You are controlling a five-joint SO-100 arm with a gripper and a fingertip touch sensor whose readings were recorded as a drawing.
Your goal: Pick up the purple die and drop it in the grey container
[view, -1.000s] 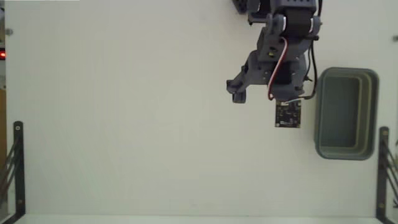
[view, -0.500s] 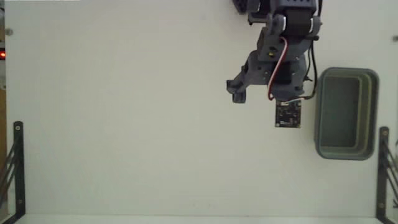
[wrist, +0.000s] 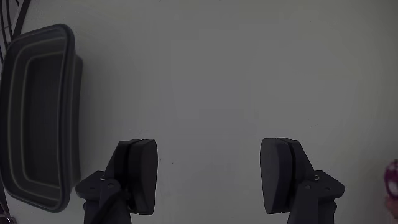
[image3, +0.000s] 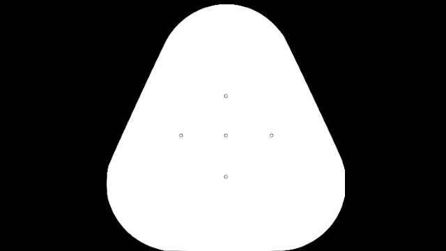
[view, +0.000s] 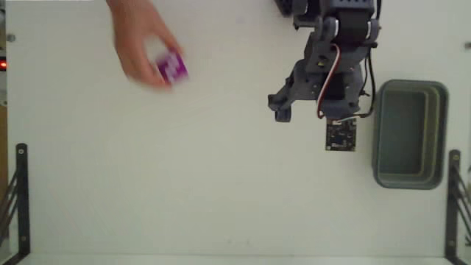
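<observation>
In the wrist view the pincer (wrist: 208,177) stands wide apart, its two dark, flat, matte pads with rounded tops separated by bare table (wrist: 236,74), gripping and touching nothing. In the fixed view the pincer (view: 283,110) sits at the lower end of the grey-blue arm (view: 335,51), which hangs down from 1 o'clock, a red and white wire looped along it; there its opening cannot be made out. The purple die (view: 171,68), a small glossy magenta cube with white markings, is pinched in the fingertips of a blurred human hand (view: 140,44) reaching in from about 11 o'clock, well apart from the arm. The wrist view catches only a blurred magenta sliver of it (wrist: 392,177) at its 4 o'clock edge. The grey container (view: 410,134), a smooth rectangular plastic bin with rounded corners and a thick rim, lies at 3 o'clock in the fixed view and at 9 o'clock in the wrist view (wrist: 37,112). A small black square circuit board (view: 341,135) shows just beside it, under the arm, in the fixed view alone.
</observation>
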